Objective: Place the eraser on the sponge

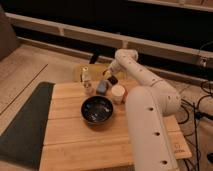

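The white arm reaches up from the lower right, bends at the back of the table and comes down to the gripper (109,75) at the table's far edge. A small dark block, the eraser (113,79), shows right at the gripper's tip; whether it is held I cannot tell. The blue-grey sponge (102,87) sits on the wood just below and left of the gripper, close to the eraser. Nothing lies on top of the sponge.
A white cup (118,93) stands right of the sponge. A dark round bowl (97,110) sits in front of them. A small bottle (86,75) and a pale item (89,89) stand left of the sponge. A dark mat (25,125) borders the wooden table (75,145).
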Available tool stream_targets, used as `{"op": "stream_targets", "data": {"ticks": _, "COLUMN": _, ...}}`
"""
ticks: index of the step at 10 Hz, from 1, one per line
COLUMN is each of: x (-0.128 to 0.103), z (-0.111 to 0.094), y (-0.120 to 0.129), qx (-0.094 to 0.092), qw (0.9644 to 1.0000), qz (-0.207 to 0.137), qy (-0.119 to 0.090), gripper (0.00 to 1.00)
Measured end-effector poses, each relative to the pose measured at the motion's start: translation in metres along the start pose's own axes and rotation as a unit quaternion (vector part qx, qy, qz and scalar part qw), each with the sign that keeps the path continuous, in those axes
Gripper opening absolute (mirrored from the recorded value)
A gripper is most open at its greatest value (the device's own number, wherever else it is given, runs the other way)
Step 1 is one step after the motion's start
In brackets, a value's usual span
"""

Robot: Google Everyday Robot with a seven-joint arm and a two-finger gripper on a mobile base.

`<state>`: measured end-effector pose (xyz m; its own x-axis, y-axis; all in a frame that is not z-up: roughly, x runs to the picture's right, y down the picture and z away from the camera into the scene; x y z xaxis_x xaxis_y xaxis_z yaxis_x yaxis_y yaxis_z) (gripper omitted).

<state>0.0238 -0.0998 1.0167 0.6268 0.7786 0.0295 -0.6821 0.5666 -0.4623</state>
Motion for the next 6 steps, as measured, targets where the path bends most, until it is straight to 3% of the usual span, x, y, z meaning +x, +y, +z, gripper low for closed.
{"op": "stream_targets", "data": {"ticks": 4, "x": -0.014, "z": 0.016, "y": 0.035, "qx": -0.039, "qw": 0.9991, "qz": -0.001, "qy": -0.015, "gripper": 0.0}}
{"op": "stream_targets", "data": {"ticks": 6, "x": -0.012, "z": 0.022, "y": 0.05, "qx": -0.058, "qw": 0.9983, "qz": -0.001, "qy": -0.013, "gripper": 0.03}}
